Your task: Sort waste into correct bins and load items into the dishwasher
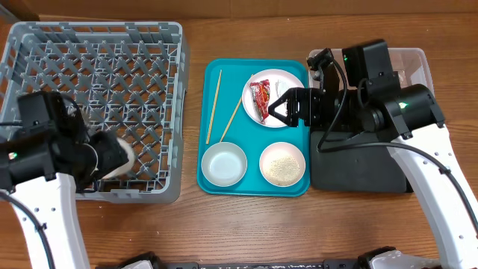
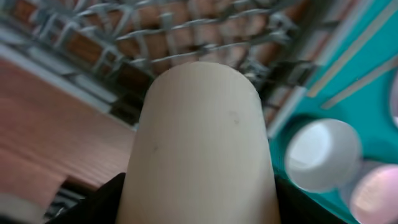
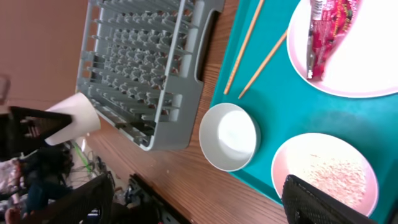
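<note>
My left gripper [image 1: 104, 158] is shut on the small white cup [image 1: 123, 155], held on its side over the front right part of the grey dish rack [image 1: 97, 45]. In the left wrist view the cup [image 2: 199, 137] fills the frame between the fingers [image 2: 199, 208]. My right gripper [image 1: 280, 108] is open and empty, hovering over the plate [image 1: 287, 81] that holds the red wrapper [image 1: 259, 97]. The right wrist view shows the wrapper [image 3: 326, 31], the plate [image 3: 360, 68], two chopsticks [image 3: 245, 46], the white bowl [image 3: 229, 137] and a dish of rice [image 3: 323, 174]. The tissue is on the plate beside the wrapper.
The teal tray [image 1: 254, 187] lies in the middle with the chopsticks [image 1: 215, 104], bowl [image 1: 224, 164] and rice dish [image 1: 282, 164]. The black tray [image 1: 358, 168] and the clear tub [image 1: 414, 63] are at the right, under my right arm.
</note>
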`<action>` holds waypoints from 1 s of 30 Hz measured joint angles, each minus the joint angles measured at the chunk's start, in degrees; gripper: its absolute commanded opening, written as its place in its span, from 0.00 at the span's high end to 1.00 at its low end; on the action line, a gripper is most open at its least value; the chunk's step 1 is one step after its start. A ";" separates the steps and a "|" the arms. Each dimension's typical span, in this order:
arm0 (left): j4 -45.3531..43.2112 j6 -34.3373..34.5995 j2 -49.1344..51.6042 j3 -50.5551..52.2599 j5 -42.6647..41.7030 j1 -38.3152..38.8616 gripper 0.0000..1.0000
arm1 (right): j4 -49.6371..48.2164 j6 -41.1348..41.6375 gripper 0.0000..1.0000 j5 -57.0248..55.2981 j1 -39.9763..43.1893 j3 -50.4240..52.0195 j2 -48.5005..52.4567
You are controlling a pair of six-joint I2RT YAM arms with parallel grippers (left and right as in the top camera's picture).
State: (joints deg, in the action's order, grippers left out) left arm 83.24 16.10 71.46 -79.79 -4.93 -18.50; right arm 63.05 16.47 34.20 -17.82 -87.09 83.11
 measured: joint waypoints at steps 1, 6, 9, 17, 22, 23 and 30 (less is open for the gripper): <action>-0.85 0.72 0.02 1.57 1.57 0.00 0.69 | 0.00 0.02 0.12 -0.24 -0.15 0.00 0.00; -7.69 3.34 0.26 9.88 6.40 -0.02 0.68 | 0.26 0.02 0.12 -1.05 -0.22 0.00 0.00; -11.34 4.00 0.83 13.18 7.17 -0.02 0.68 | 0.72 -0.02 0.12 -1.36 -0.22 0.00 0.00; -15.08 4.96 3.23 17.11 4.72 -0.02 0.50 | 0.87 0.00 0.12 -1.44 -0.22 0.00 0.00; -17.20 4.96 5.31 18.60 4.31 -0.02 0.25 | 0.94 0.00 0.12 -1.44 -0.22 0.00 0.00; -17.20 4.98 5.79 18.69 4.17 -0.02 0.17 | 0.92 0.02 0.12 -1.46 -0.22 0.00 0.00; -13.79 4.96 7.17 17.14 1.84 -0.02 0.00 | 0.92 0.00 0.12 -1.49 -0.22 0.00 0.00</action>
State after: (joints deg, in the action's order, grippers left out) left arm 69.45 21.06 78.63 -62.65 -3.09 -18.52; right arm 63.96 16.47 32.71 -18.04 -87.09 83.11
